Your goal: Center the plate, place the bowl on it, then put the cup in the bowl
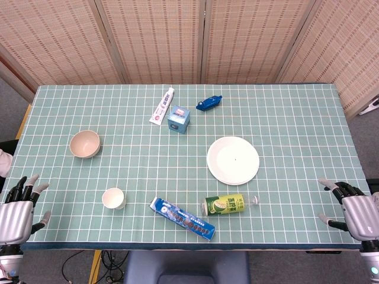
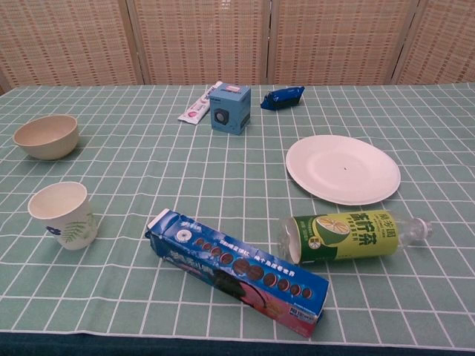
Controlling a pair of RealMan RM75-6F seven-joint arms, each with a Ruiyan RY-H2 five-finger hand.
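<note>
Left hand: the left hand [image 1: 18, 214] hangs off the counter's front-left corner, fingers [image 1: 31, 180] spread and released, grasping nothing.
Bowl: the beige bowl [image 1: 84, 144] sits upright near the left edge of the counter [image 1: 296, 112], about midway from front to back, well apart from the plate.
Cup: the white cup [image 1: 113, 198] with a leaf print stands upright in front of the bowl, nearer the front edge, apart from it.
Cookie box: a blue cookie box [image 1: 182, 218] lies flat near the front edge, between the cup and the bottle.
Tube: a white tube [image 1: 161, 106] lies toward the back edge, just beside a small blue box [image 1: 179, 119].
Packet: a dark blue packet [image 1: 209, 103] lies near the back edge, right of the tube.
Bottle: a green tea bottle [image 1: 228, 205] lies on its side in front of the plate, cap pointing right.
Plate: the white plate [image 1: 233, 160] lies flat right of the counter's middle, with nothing on it.
Right hand: the right hand [image 1: 355, 212] hangs off the front-right corner, fingers [image 1: 329, 184] apart and released, grasping nothing.
</note>
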